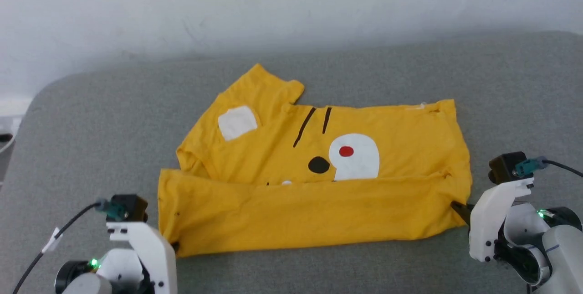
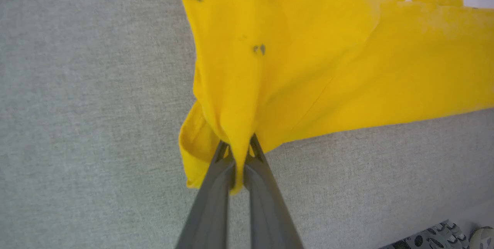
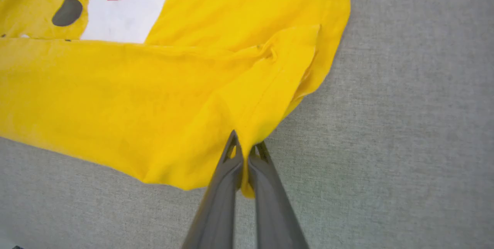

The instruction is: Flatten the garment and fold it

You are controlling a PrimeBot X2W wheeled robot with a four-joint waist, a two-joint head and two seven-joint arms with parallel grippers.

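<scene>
folded garment (image 1: 314, 212), long axis left to right

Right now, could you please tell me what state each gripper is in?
Left gripper: shut on a near corner of the garment.
Right gripper: shut on the garment's other near corner.
</scene>
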